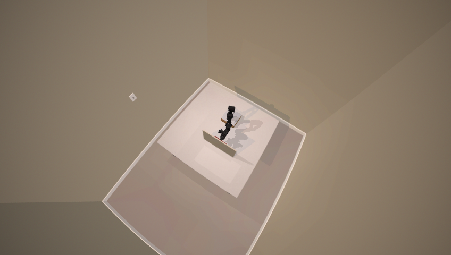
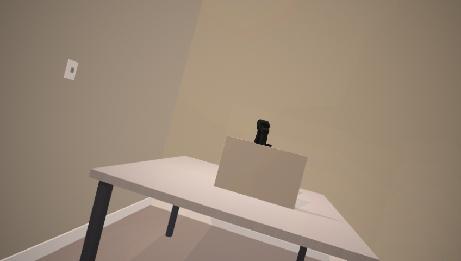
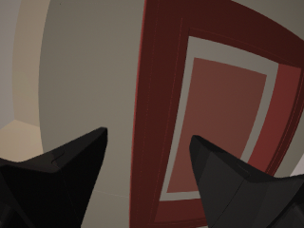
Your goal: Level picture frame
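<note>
The picture frame (image 1: 216, 137) (image 3: 159, 81) has a red border, a pale inner mat and a dull red picture. It is on the table side of the upright panel, seen nearly edge-on in the top view. In the wrist view its left edge leans and its upper bar slopes down to the right; its true tilt is hard to judge. My gripper (image 1: 220, 139) (image 3: 150, 139) is open, close in front of the frame. In the wrist view the frame's left bar shows between the fingertips, with nothing gripped. The screw and notched strip are hidden. In the exterior view the panel hides frame and fingers.
The upright beige panel (image 1: 218, 144) (image 2: 259, 171) (image 3: 90, 85) stands on the white table (image 1: 183, 138) (image 2: 155, 176). The black arm (image 1: 228, 122) (image 2: 262, 129) reaches toward it from a low wood-edged block (image 1: 224, 121). A light switch (image 1: 132, 97) (image 2: 70, 69) is on the room wall, away from the table.
</note>
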{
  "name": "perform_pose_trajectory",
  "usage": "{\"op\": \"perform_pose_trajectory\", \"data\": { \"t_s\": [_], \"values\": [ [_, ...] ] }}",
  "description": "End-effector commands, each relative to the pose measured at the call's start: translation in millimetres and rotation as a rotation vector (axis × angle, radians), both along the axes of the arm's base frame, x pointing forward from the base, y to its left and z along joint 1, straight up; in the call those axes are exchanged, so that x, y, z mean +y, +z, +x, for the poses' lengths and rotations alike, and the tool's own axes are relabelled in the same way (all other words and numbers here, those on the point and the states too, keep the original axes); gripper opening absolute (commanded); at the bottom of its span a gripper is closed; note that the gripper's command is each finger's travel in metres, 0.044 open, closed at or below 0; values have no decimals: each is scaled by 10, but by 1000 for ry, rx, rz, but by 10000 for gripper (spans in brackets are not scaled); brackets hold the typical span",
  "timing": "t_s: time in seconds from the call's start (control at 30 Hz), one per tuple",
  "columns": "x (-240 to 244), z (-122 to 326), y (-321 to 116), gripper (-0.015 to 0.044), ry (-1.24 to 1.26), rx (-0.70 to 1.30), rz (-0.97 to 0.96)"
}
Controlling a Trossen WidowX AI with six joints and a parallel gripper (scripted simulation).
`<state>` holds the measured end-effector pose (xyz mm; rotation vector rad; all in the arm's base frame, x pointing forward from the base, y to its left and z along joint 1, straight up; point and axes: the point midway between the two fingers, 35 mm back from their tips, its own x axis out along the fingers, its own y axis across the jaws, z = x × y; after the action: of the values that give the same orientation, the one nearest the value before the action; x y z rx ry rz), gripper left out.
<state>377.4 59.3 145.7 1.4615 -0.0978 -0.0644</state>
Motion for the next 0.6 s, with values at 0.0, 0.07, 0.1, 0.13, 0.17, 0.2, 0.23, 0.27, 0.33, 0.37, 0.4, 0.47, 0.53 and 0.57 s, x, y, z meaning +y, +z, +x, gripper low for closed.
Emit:
{"op": "perform_pose_trajectory", "data": {
  "t_s": [0.0, 0.07, 0.1, 0.13, 0.17, 0.2, 0.23, 0.27, 0.33, 0.37, 0.4, 0.47, 0.53, 0.57],
  "values": [
    [8, 6, 0, 234, 3, 1, -6],
    [8, 6, 0, 181, 3, 1, -6],
    [8, 6, 0, 155, 3, 1, -6],
    [8, 6, 0, 129, 3, 1, -6],
    [8, 6, 0, 103, 3, 1, -6],
    [8, 6, 0, 96, 3, 1, -6],
    [8, 6, 0, 89, 3, 1, -6],
    [8, 6, 0, 82, 3, 1, -6],
    [8, 6, 0, 69, 3, 1, -6],
    [8, 6, 0, 62, 3, 1, -6],
    [8, 6, 0, 56, 3, 1, -6],
    [8, 6, 0, 23, 3, 1, -6],
    [8, 6, 0, 0, 3, 1, -6],
    [8, 6, 0, 0, 3, 1, -6]
  ]
}}
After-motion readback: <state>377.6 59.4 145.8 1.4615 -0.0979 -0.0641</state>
